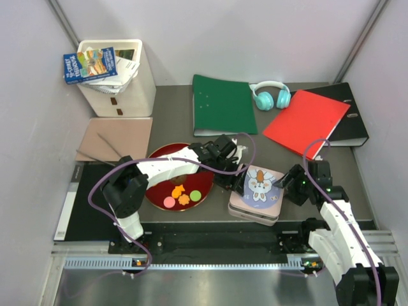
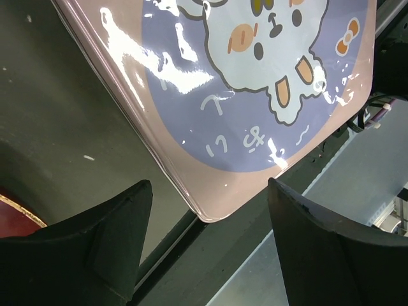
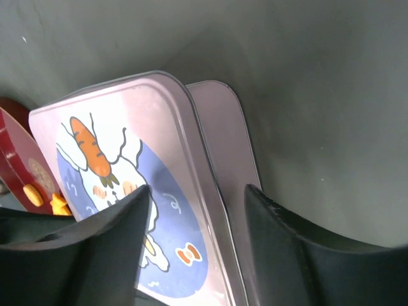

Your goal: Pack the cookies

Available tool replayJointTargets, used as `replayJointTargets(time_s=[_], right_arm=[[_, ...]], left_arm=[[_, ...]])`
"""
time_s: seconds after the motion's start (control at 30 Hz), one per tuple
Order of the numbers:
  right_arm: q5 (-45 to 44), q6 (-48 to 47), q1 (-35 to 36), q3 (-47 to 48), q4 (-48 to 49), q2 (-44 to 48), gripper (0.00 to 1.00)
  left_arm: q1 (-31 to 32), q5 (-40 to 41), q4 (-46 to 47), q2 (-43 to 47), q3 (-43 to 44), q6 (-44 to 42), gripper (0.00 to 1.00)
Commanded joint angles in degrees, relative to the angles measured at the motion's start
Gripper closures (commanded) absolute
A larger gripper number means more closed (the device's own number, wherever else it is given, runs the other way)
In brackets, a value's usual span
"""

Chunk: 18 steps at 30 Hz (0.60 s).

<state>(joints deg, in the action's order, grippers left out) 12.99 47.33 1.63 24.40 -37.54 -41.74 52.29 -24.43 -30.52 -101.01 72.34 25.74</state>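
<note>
Several cookies, a pink (image 1: 169,202), a green (image 1: 195,196) and two orange ones (image 1: 180,194), lie on a red plate (image 1: 159,159). Right of it stands a pink tin (image 1: 250,211); its rabbit-print lid (image 1: 259,186) lies askew on the base. My left gripper (image 1: 236,173) is open at the tin's left side, and the lid's corner (image 2: 210,204) lies between its jaws. My right gripper (image 1: 288,183) is open at the tin's right side, straddling the lid's edge (image 3: 191,159) and the base rim (image 3: 229,146). Orange cookies (image 3: 44,199) show at the left edge of the right wrist view.
A white bin (image 1: 121,83) with booklets stands at the back left. A green folder (image 1: 223,103), teal headphones (image 1: 271,94), a red folder (image 1: 306,121) and a black binder (image 1: 350,124) lie along the back. A tan mat (image 1: 115,137) and a black mat (image 1: 80,204) lie at the left.
</note>
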Motion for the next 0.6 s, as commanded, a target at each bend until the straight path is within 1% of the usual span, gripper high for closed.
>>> replayJointTargets(time_s=[0.0, 0.07, 0.17, 0.3, 0.43, 0.5, 0.53, 0.57], right_arm=[[-0.2, -0.3, 0.0, 3.2, 0.1, 0.1, 0.27], [-0.1, -0.4, 0.0, 3.9, 0.1, -0.3, 0.19], [-0.2, -0.7, 0.0, 6.3, -0.6, -0.6, 0.13], [-1.2, -1.5, 0.0, 10.2, -2.5, -1.4, 0.08], [-3.1, -1.5, 0.0, 15.3, -3.5, -2.8, 0.07], [-4.1, -2.1, 0.0, 18.6, -3.0, -3.7, 0.08], [-5.1, -2.4, 0.0, 19.7, -2.6, -5.4, 0.1], [-5.6, -3.1, -0.1, 21.7, -2.1, -6.2, 0.17]], left_arm=[[-0.1, 2.1, 0.0, 0.9, 1.8, 0.0, 0.22], [-0.6, 3.1, 0.0, 1.6, 1.9, 0.4, 0.21], [-1.7, 5.3, -0.6, 2.6, 2.5, 0.9, 0.2], [-3.7, 9.2, -2.7, 3.7, 3.7, 1.9, 0.2], [-7.1, 14.4, -5.9, 7.1, 4.7, 3.2, 0.19], [-7.6, 18.3, -6.2, 9.9, 4.8, 2.7, 0.2], [-7.6, 19.8, -6.8, 10.8, 5.1, 1.4, 0.2], [-7.4, 21.7, -7.2, 11.8, 5.0, 0.6, 0.23]])
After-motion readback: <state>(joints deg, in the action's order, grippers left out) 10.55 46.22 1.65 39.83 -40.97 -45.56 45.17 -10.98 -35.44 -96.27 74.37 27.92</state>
